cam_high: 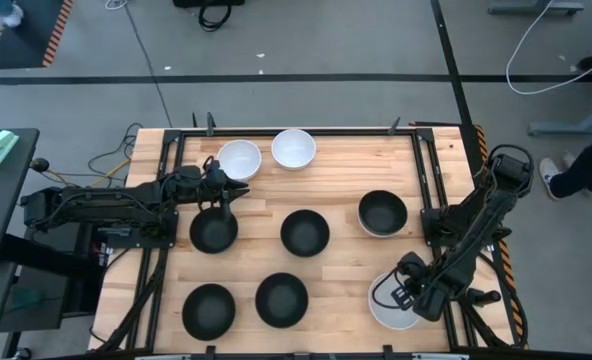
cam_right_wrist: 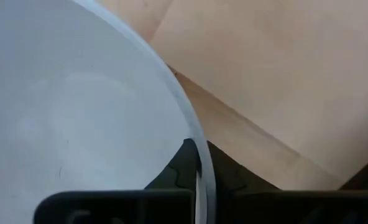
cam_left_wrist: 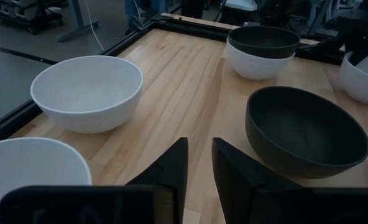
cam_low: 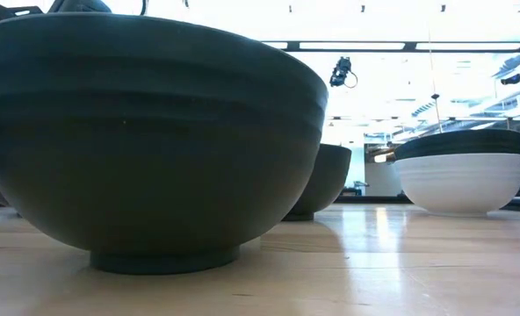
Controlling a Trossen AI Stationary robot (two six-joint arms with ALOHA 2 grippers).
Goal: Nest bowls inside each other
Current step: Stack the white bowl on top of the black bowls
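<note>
Two white bowls (cam_high: 239,160) (cam_high: 294,149) stand at the table's far side. Several black bowls stand apart on the wood, among them one (cam_high: 214,230) under my left arm and one (cam_high: 304,232) mid-table. A black bowl sits nested in a white one (cam_high: 382,212) at the right. Another white bowl (cam_high: 394,302) rests on its foot at the near right corner, and my right gripper (cam_high: 408,295) is shut on it from above. My left gripper (cam_left_wrist: 199,149) hovers by the far-left white bowl (cam_left_wrist: 87,93), fingers slightly apart with nothing between them. My right gripper holds the white bowl by its rim (cam_right_wrist: 198,163), on the side toward the table's right edge. One finger is inside the bowl and one outside, pinching the wall. The fingers point down from above. The bowl stands upright.
Black rails (cam_high: 431,170) frame the wooden table. Bare wood lies between the bowls. In the low view a black bowl (cam_low: 146,132) fills the near left, and the nested pair (cam_low: 462,175) stands farther right. A person's legs (cam_high: 586,165) show beyond the right edge.
</note>
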